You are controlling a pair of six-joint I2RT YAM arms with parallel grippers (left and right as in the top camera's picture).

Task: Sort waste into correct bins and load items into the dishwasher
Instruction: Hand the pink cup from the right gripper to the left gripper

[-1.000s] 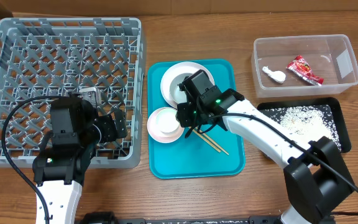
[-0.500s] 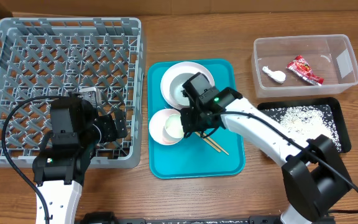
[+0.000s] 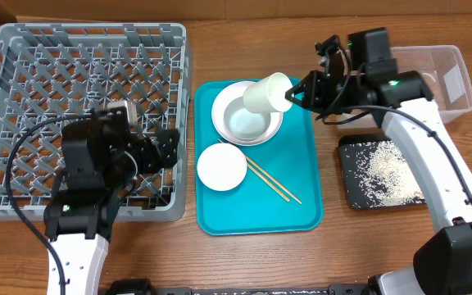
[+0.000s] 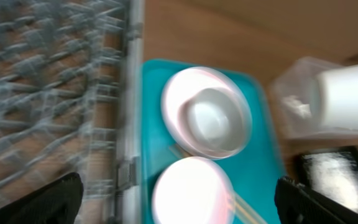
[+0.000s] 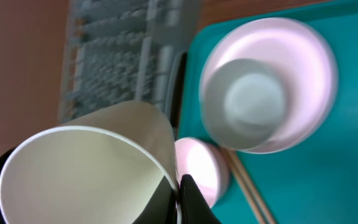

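Current entry: cup (image 3: pixel 269 93), small, white, held tilted in the air by the right gripper (image 3: pixel 295 93), which is clamped on the cup's wall near the rim. It hangs over the twelve o'clock edge of the teal tray (image 3: pixel 252 215), just off the one o'clock side of the plate (image 3: pixel 224 102). On the tray I list the plate with the grey bowl (image 3: pixel 248 123) sitting in it, the white bowl (image 3: pixel 221 166) at the plate's seven o'clock, and the chopsticks (image 3: pixel 270 180) lying slantwise at its five o'clock. The rack (image 3: pixel 23 49) stands at the tray's nine o'clock, with nothing loaded that I can see. The left gripper (image 3: pixel 161 149) hovers over the rack's three o'clock side, fingers spread and empty. The black tray (image 3: pixel 344 172) at three o'clock holds the rice (image 3: pixel 383 168). I judge the step to be loading the cup. Next I must carry it toward nine o'clock across the tray, or pass it to the waiting left gripper, and seat it between pegs.
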